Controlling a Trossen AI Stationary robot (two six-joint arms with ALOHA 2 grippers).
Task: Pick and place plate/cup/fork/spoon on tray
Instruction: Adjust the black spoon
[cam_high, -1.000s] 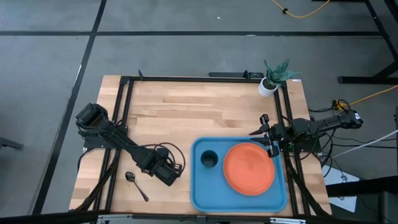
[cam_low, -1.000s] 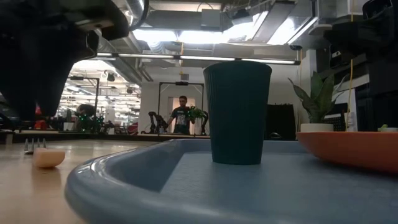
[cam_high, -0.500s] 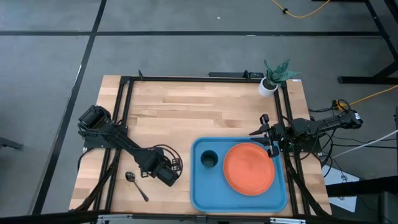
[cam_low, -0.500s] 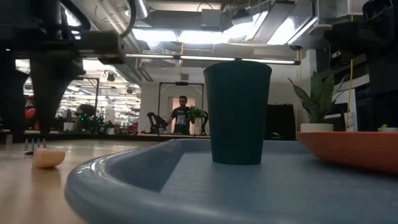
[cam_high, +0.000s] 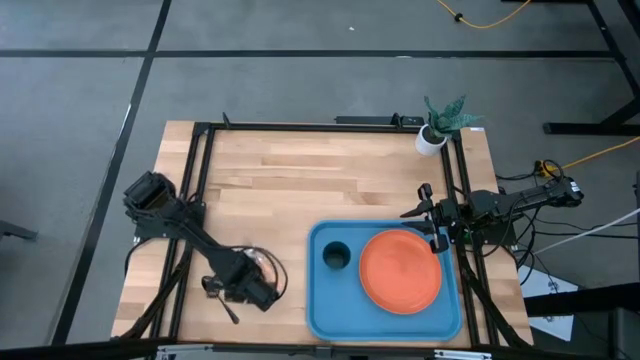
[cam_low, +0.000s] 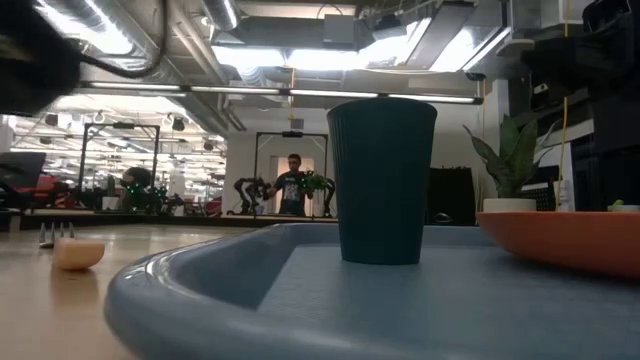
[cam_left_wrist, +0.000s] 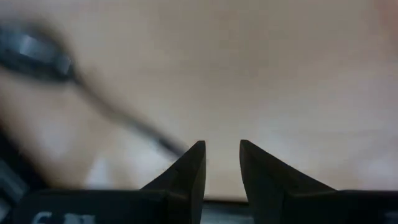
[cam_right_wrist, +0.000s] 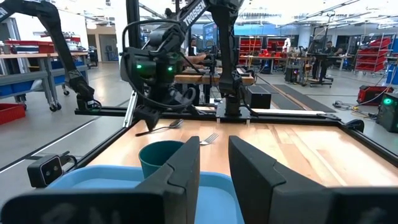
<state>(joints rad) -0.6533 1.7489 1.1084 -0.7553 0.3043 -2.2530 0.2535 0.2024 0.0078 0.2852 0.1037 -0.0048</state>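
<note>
The blue tray (cam_high: 320, 318) lies at 5 o'clock on the worktop (cam_high: 300, 180). In it the orange plate (cam_high: 400, 271) takes the 3 o'clock side and the teal cup (cam_high: 336, 257) stands at 9 o'clock. The left claw (cam_left_wrist: 222, 149) hangs low over the spoon (cam_right_wrist: 160, 129) at 7 o'clock of the worktop, fingers a little apart, with nothing between them. The fork (cam_right_wrist: 208, 138) lies on the wood near the spoon. The right claw (cam_right_wrist: 214, 146) waits at the tray's 2 o'clock corner, open and empty.
</note>
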